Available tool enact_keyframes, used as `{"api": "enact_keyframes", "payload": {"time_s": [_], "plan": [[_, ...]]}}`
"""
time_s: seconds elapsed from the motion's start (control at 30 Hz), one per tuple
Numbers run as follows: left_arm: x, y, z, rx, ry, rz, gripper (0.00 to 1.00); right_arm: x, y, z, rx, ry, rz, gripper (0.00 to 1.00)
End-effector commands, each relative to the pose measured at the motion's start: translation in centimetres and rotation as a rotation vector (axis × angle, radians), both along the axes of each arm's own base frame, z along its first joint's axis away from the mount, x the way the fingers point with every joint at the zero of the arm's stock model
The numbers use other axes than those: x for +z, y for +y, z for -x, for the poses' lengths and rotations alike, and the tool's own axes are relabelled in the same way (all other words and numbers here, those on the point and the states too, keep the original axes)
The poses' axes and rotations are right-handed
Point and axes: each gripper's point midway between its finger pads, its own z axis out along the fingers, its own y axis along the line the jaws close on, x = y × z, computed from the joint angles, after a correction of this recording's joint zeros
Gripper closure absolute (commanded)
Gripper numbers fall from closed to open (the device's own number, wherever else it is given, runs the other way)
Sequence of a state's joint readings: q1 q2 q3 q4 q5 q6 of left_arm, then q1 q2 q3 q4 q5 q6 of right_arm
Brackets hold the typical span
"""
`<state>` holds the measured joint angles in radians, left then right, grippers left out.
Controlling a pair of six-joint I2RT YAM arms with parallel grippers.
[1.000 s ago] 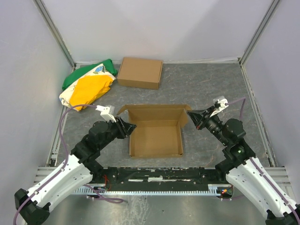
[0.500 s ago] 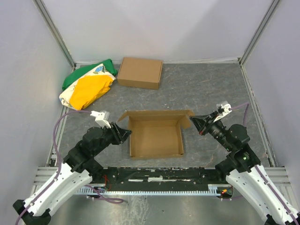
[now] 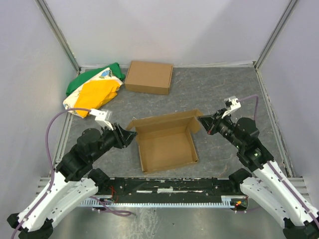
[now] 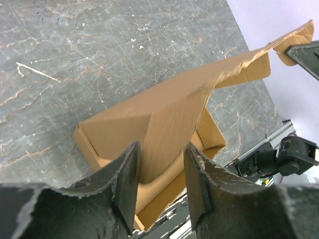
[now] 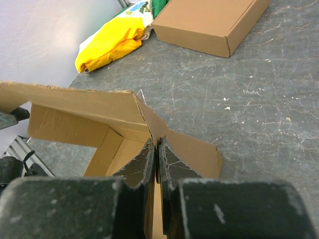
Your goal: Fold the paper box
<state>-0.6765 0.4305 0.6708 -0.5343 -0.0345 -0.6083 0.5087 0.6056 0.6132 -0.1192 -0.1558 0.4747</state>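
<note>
**Paper box** (image 3: 167, 144): lying mid-table, tray walls up, with the lid flap being held raised.
**Right gripper** (image 5: 157, 144): being clenched on the flap's right corner.
**Left gripper** (image 4: 162, 147): flap's left end being straddled; clamped or loose cannot be told.
**Risk:** the flap is likely being twisted or creased if its ends are pulled unevenly, with the tray dragged askew.
**Room:** bare table (image 3: 224, 89) is lying open beyond; the closed box (image 3: 149, 77) and bag (image 3: 94, 92) are well apart.
</note>
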Motion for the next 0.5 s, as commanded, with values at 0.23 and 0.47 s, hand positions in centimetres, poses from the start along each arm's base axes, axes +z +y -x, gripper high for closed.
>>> {"api": "enact_keyframes", "payload": {"time_s": [0.23, 0.47], "plan": [[6.6, -3.3, -3.4, -0.142, -0.224, -0.130, 0.47, 4.1, 0.5, -2.5, -0.063, 0.012, -0.021, 0.92], [13.1, -3.3, -3.4, -0.173, -0.383, -0.137, 0.41, 5.0, 0.1, -2.1, -0.065, -0.009, -0.005, 0.92]]}}
